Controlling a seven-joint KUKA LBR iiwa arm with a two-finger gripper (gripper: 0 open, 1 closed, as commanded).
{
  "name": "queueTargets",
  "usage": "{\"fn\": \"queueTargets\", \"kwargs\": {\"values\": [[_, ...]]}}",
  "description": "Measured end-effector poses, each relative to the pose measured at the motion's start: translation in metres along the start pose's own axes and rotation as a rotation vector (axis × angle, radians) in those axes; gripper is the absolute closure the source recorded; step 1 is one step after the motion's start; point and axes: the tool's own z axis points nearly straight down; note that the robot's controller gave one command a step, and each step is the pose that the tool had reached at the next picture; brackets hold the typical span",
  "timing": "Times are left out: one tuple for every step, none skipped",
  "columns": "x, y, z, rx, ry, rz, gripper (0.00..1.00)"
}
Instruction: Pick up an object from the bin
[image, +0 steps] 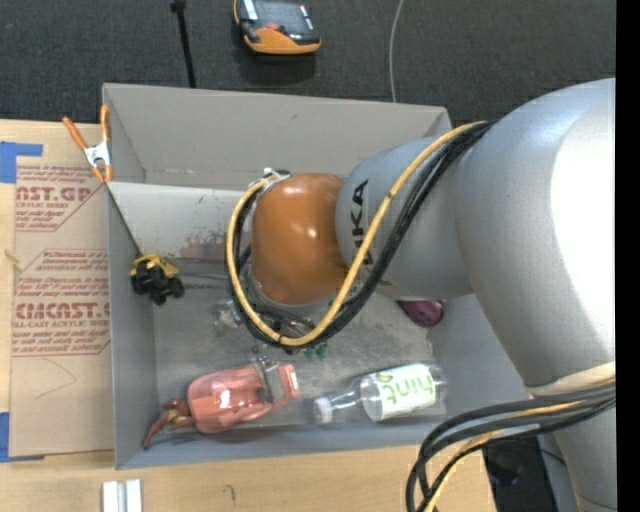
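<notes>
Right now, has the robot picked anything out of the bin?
Nothing's lifted yet: the clear plastic bottle with green lettering and the red thing in clear wrapping lie on the floor of the grey metal bin. The gripper hangs low near them. Grabbing and lifting one is left.

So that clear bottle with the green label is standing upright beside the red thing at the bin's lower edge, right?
Not quite. The bottle is lying on its side, not standing upright, as the camera view shows. The rest holds: it is clear, has a green label, and sits beside the red thing at the lower edge.
</notes>
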Motion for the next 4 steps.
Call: {"fn": "queueTargets", "kwargs": {"values": [[-0.008, 0.011, 0.033, -0.01, -0.006, 0.006, 0.0], [0.037, 0.011, 0.032, -0.007, -0.031, -0.2, 1.0], [0.037, 0.011, 0.032, -0.007, -0.031, -0.2, 1.0], [0.04, 0.004, 0.032, -0.008, -0.037, -0.218, 1.0]]}}
